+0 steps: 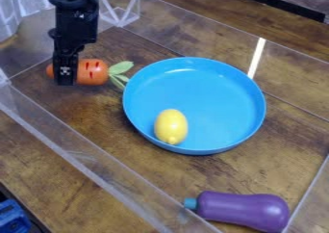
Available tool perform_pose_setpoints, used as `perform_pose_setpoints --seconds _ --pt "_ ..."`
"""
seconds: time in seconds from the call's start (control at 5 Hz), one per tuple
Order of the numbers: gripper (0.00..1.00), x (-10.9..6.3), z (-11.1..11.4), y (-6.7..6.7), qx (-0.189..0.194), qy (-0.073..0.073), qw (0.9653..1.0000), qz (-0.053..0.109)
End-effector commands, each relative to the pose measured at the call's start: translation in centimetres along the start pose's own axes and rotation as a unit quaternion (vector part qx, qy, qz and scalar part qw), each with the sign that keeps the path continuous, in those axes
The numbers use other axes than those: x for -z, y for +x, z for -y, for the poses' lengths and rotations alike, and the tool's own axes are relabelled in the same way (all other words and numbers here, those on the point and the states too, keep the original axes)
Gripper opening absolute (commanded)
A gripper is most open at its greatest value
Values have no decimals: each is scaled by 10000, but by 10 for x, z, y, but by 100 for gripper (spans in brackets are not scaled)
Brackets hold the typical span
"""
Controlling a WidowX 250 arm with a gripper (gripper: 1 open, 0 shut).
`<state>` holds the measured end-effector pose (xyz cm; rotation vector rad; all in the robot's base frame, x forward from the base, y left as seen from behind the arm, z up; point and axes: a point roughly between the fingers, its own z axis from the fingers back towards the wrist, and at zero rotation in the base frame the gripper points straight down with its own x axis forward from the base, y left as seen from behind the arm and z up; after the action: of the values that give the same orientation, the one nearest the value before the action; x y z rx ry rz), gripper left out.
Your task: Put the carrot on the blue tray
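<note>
Claw: the black claw (64, 64) hangs at the far left, pointing straight down, its fingers clenched on the orange body of the carrot (85, 72).
Carrot: it sits in that grip at the left side of the scene, over the wooden desk (154, 189); whether it touches the wood or is just clear of it cannot be told from this view.
Carrot's long axis: roughly level, running left to right, with the orange end under the claw and the pale green leaves (119, 71) pointing right toward the dish.
Blue tray: the round blue tray (238, 88) lies to the right of the carrot, its near-left rim just beside the leaf tips; the carrot is not on it yet.
Key relation: the tray's open floor lies to the right of the claw and a little toward the camera, so the carry probably only has to clear the raised rim and travel a short way rightward.
Lemon: a yellow lemon (171, 126) rests in the tray's lower-left part, so a drop further back or right looks safer.
Eggplant: a purple eggplant (241, 209) lies on the desk at bottom right, well apart from the path.
</note>
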<state>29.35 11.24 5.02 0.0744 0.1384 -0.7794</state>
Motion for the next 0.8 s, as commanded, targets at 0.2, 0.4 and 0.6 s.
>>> perform_pose_setpoints --seconds 0.2,0.4,0.6 --pt "0 -50 -5 14 67 485 9987 137" --pt "0 -65 -2 15 52 567 9983 96" --pt "0 -74 2 18 83 626 9979 115"
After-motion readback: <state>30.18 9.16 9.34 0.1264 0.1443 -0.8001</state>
